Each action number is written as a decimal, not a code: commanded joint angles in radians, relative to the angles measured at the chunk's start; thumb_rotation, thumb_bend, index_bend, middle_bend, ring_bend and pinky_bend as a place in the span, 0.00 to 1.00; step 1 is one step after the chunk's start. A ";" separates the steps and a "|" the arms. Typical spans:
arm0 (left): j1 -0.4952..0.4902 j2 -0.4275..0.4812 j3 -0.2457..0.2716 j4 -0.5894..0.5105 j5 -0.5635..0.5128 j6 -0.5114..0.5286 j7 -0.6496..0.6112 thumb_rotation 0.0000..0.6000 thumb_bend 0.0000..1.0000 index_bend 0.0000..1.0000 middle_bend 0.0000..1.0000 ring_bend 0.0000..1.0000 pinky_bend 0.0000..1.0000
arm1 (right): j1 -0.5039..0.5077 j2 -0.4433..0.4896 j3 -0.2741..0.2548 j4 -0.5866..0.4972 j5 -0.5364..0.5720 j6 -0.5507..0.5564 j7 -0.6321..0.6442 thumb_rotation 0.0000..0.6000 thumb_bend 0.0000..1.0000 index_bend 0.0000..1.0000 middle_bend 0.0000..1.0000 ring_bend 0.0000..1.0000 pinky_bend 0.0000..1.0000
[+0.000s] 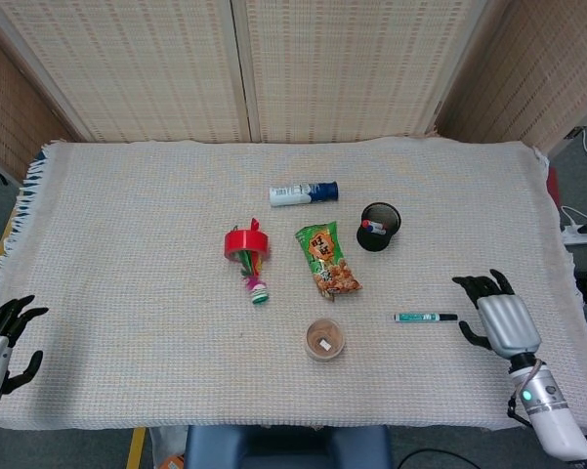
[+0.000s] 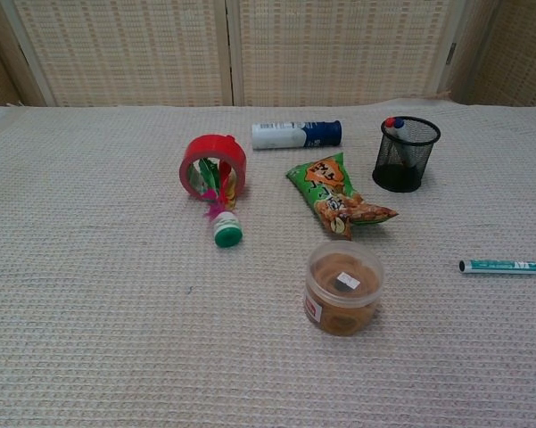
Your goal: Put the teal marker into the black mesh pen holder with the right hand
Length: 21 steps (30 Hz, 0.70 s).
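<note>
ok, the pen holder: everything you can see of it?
The pen holder is a small round cup of black wire mesh, standing upright on the woven cloth behind the snack bag, touching nothing else. A pen with a red and blue end leans inside against its rim. Neither hand is near it.

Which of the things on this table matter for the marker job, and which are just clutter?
For the job: teal marker, black mesh pen holder, right hand.

Lying about: red tape roll, snack bag, white-and-blue tube, round plastic tub, green-capped toy.
</note>
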<state>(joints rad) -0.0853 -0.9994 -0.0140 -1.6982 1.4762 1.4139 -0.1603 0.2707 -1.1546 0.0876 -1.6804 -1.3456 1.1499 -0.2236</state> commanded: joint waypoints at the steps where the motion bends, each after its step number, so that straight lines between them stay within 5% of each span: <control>1: 0.001 0.001 -0.001 0.000 0.001 0.004 -0.001 1.00 0.39 0.22 0.05 0.00 0.12 | 0.094 -0.061 0.026 0.055 0.050 -0.124 -0.043 1.00 0.28 0.19 0.20 0.16 0.07; 10: 0.006 0.003 -0.004 -0.002 -0.003 0.014 0.004 1.00 0.40 0.22 0.05 0.00 0.12 | 0.213 -0.187 0.007 0.177 0.140 -0.305 -0.119 1.00 0.28 0.25 0.19 0.19 0.07; 21: 0.012 0.010 -0.010 -0.004 -0.005 0.029 -0.002 1.00 0.40 0.22 0.05 0.00 0.12 | 0.257 -0.245 -0.010 0.215 0.190 -0.325 -0.164 1.00 0.28 0.35 0.20 0.22 0.08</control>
<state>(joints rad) -0.0737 -0.9899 -0.0234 -1.7015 1.4714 1.4426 -0.1621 0.5266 -1.3996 0.0781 -1.4644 -1.1576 0.8238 -0.3863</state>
